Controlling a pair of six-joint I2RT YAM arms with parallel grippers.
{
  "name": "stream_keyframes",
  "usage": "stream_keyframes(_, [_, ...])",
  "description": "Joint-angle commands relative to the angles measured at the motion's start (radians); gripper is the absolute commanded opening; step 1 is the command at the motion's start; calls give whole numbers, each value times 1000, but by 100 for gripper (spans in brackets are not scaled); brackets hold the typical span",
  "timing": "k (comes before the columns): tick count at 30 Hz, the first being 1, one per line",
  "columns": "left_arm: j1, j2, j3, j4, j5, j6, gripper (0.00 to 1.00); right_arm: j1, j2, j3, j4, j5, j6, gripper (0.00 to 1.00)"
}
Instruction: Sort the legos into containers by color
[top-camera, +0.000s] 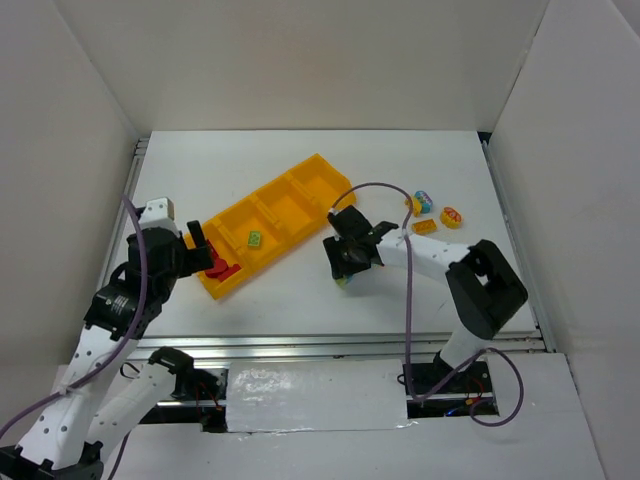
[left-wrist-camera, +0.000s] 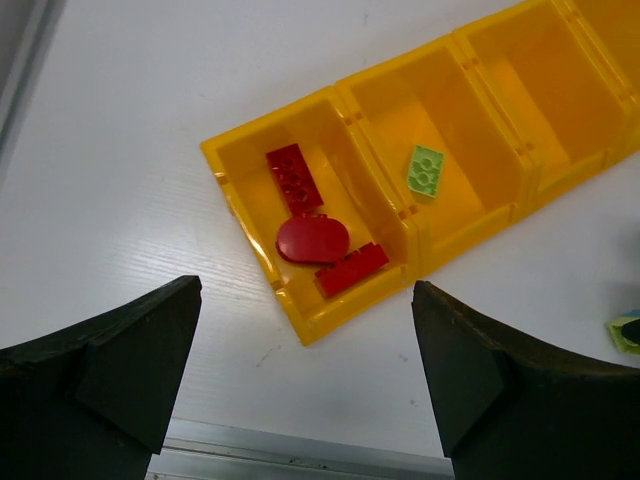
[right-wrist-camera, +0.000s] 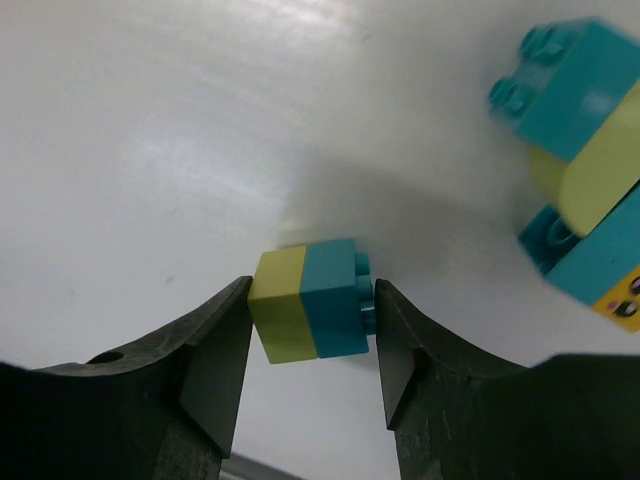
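The left gripper (left-wrist-camera: 305, 310) hangs open wide over the near end of the tray (top-camera: 238, 284), holding nothing. In the end compartment below it lie three red pieces (left-wrist-camera: 312, 239), one of them round, and the next compartment holds a single green plate (left-wrist-camera: 427, 168). The two far compartments show nothing in them. So red looks well begun, green barely started, and the other two colours not at all. Further right, out on the table (top-camera: 300, 300) and apart from the tray, the right gripper (right-wrist-camera: 312, 325) has its fingers pressed against both sides of a small brick (right-wrist-camera: 310, 312), half yellow-green and half teal, low at the tabletop. Whether the brick is lifted clear I cannot tell. Being two colours joined, it may need pulling apart before it fits any one compartment. Just beside it sits a bigger stack (right-wrist-camera: 585, 150) of teal and yellow-green. At the far right of the table three loose pieces (top-camera: 425, 227) wait: one teal and yellow, one orange, one round and red-topped. Whether the stack is one of these three I cannot tell. By my reading, most of the sorting is left to do.
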Motion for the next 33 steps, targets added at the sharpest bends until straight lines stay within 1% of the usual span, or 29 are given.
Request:
stream_keyframes(1, [4, 45, 17, 48, 202, 3, 99, 100, -198, -59, 104, -37, -3, 0])
stream_keyframes(2, [4, 59, 14, 54, 266, -40, 99, 129, -230, -76, 121, -29, -7, 0])
stream_keyframes(3, [4, 80, 4, 99, 335, -63, 100, 194, -265, -105, 153, -26, -18, 0])
stream_keyframes(4, [4, 93, -10, 130, 464, -115, 100, 230, -330, -120, 173, 6, -24, 0])
stream_keyframes(5, [3, 115, -47, 200, 524, -143, 99, 256, -356, -148, 190, 11, -36, 0])
stream_keyframes(7, [3, 142, -87, 288, 648, -212, 100, 317, -431, -177, 245, 2, -53, 0])
stream_keyframes(8, [1, 174, -120, 328, 757, -232, 100, 333, -450, -189, 259, -9, -66, 0])
stream_keyframes(10, [-11, 209, -157, 435, 848, -285, 99, 365, -494, -212, 273, 4, -78, 0])
stream_keyframes(11, [-20, 249, -165, 466, 926, -298, 99, 374, -503, -217, 272, 17, -84, 0])
stream_keyframes(12, [-31, 266, -171, 518, 957, -312, 99, 381, -522, -219, 272, 26, -87, 0])
stream_keyframes(15, [-100, 320, -182, 580, 1009, -353, 98, 405, -546, -229, 273, 61, -98, 0])
stream_keyframes(19, [-213, 350, -193, 675, 994, -411, 99, 422, -542, -211, 252, 83, -101, 0])
stream_keyframes(21, [-235, 369, -191, 702, 973, -419, 99, 430, -530, -199, 243, 100, -99, 0])
stream_keyframes(25, [-269, 410, -193, 701, 945, -416, 97, 444, -543, -197, 253, 141, -93, 0])
stream_keyframes(28, [-273, 426, -213, 724, 948, -424, 91, 450, -574, -217, 282, 161, -89, 0])
stream_keyframes(30, [-281, 429, -223, 736, 950, -433, 90, 450, -592, -225, 304, 184, -86, 0])
stream_keyframes(33, [-296, 436, -225, 750, 951, -435, 84, 451, -609, -234, 330, 207, -78, 0])
